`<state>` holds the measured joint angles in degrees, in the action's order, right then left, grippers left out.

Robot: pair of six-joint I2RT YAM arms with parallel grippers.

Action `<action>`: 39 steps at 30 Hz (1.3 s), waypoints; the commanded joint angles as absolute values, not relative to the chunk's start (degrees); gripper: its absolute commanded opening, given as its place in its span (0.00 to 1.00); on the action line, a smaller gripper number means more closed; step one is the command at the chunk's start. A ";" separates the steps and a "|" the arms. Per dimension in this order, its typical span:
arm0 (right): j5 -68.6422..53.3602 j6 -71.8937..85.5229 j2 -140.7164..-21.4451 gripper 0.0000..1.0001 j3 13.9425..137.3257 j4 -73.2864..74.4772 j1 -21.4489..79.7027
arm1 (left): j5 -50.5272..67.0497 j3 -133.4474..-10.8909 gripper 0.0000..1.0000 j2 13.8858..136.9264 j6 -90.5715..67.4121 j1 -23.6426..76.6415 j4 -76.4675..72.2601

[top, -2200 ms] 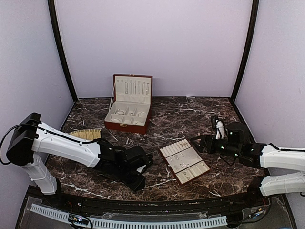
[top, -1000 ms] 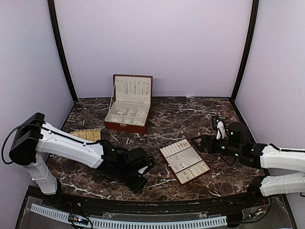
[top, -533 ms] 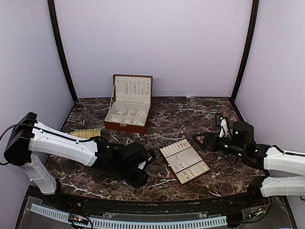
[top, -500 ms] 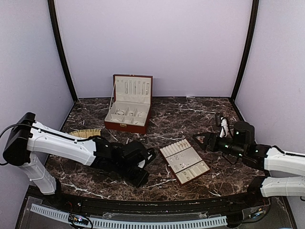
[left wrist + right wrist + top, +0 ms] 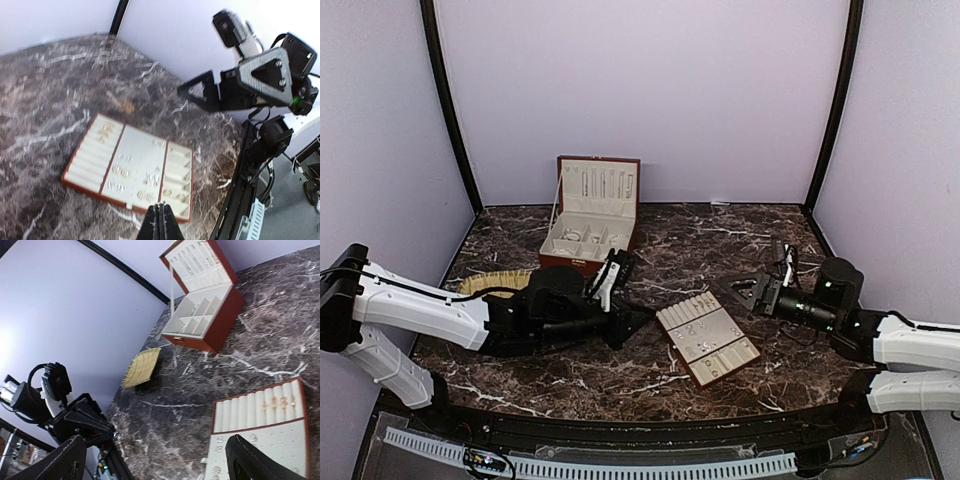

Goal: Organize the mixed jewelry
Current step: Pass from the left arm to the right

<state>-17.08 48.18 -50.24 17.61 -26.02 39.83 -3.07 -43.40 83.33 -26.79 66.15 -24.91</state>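
Marble table (image 5: 700, 240), two robot arms, jewelry sorting looks partly done.
Top view: mixed jewelry (image 5: 698, 332) lies as silvery bits on the cream tray (image 5: 732, 368); some seem to sit in the open red-brown box (image 5: 585, 262). Left gripper (image 5: 642, 317) is raised beside the tray; right gripper (image 5: 735, 288) hovers beyond it. Left wrist view: fingertips pressed together above the tray's near rim, nothing visibly pinched. Right wrist view: fingers spread wide, empty; woven mat (image 5: 141, 367) far off.

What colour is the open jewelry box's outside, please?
The box is red-brown, clearest in the right wrist view.
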 commanded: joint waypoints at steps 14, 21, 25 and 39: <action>-20.61 58.84 -63.36 0.80 29.44 -42.44 51.79 | -0.40 -40.41 0.00 83.49 -11.80 66.27 -59.17; -22.33 59.74 -68.26 0.72 33.30 -46.77 53.56 | -0.12 -40.25 0.00 83.74 -13.05 66.27 -60.54; -22.55 61.15 -69.43 0.67 34.46 -47.94 54.00 | 1.97 -40.17 0.00 83.68 -13.10 66.27 -60.90; -23.75 61.79 -70.55 0.41 35.34 -47.94 55.02 | 1.59 -40.17 0.00 84.10 -13.30 66.27 -61.13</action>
